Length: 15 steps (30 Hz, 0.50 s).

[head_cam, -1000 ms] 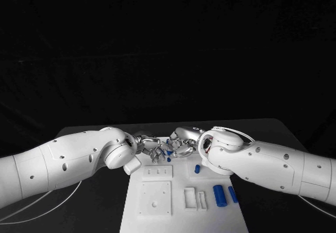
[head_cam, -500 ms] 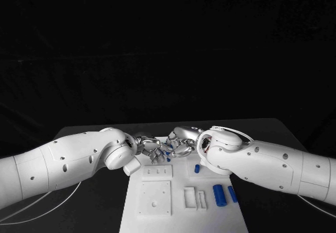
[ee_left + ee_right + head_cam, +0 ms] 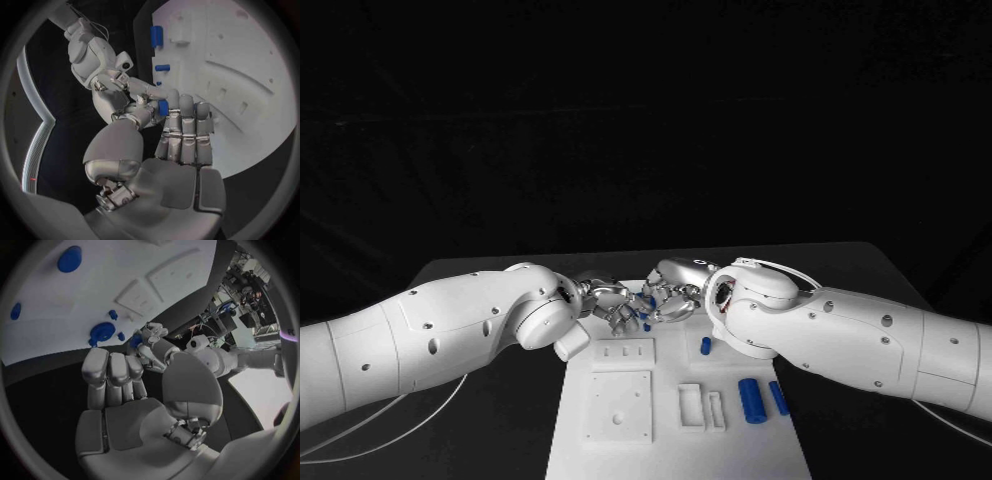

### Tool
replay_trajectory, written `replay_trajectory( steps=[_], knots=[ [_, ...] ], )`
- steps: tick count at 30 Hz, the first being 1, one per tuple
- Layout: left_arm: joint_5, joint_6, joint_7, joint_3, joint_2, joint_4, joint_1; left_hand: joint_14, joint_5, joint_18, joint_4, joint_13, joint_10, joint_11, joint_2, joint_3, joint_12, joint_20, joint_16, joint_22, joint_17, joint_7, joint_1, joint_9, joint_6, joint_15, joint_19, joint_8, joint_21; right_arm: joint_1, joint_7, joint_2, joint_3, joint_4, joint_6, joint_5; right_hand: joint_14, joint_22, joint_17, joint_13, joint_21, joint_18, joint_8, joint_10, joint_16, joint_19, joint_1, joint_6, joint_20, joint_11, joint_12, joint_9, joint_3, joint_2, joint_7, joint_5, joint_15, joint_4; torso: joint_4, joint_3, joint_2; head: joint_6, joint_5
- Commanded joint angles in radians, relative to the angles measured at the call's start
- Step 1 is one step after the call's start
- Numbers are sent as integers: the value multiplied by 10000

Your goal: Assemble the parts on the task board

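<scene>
Over the far end of the white task board (image 3: 678,440) my two hands meet fingertip to fingertip. My left hand (image 3: 606,296) pinches a small blue part (image 3: 163,107) between thumb and fingers. My right hand (image 3: 678,288) has its fingertips on the same part, seen from above as a blue speck (image 3: 646,321) between the hands. In the right wrist view my right hand (image 3: 115,375) reaches over the board's edge, and a round blue piece (image 3: 102,331) shows just past its fingers. My left hand (image 3: 184,135) hovers over the board's far end.
Two blue cylinders (image 3: 753,402) (image 3: 779,400) lie on the board's right side, and a smaller blue piece (image 3: 707,347) lies nearer the hands. White recessed blocks (image 3: 619,406) sit on the board's left half. Black table (image 3: 488,420) surrounds it.
The hands stay together at the board's far end. Their fingers have shifted slightly around the blue part, and the arms have barely moved.
</scene>
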Motion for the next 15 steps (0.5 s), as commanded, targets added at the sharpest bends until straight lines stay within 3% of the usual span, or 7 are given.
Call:
replay_trajectory(
  steps=[1,15],
  knots=[
    [125,-197,446,31,-24,45,11,93,13,95,-2,30,135,-29,56,83,38,-546,90,-17,-8,-131,-60,37,249,-37,92,97,77,-66,166,14,-23,-22,197,-261,-25,-15,-14,-21,-38,1598,13,-16,-65,63,-10,384,-3,5,-56,12,28,12,351,5,-35,10,4,-2,-5,2,-5],
    [105,-215,413,32,-121,89,-17,501,-93,166,-68,229,669,-286,-69,78,349,-787,613,26,140,-350,-354,265,758,-326,454,332,554,-133,224,-9,-23,-102,94,-96,-129,-56,-203,-329,-105,1598,-82,-331,-289,30,-152,293,25,43,-354,13,-28,-141,392,19,-1,42,-2,0,-8,-34,-3]
  ],
)
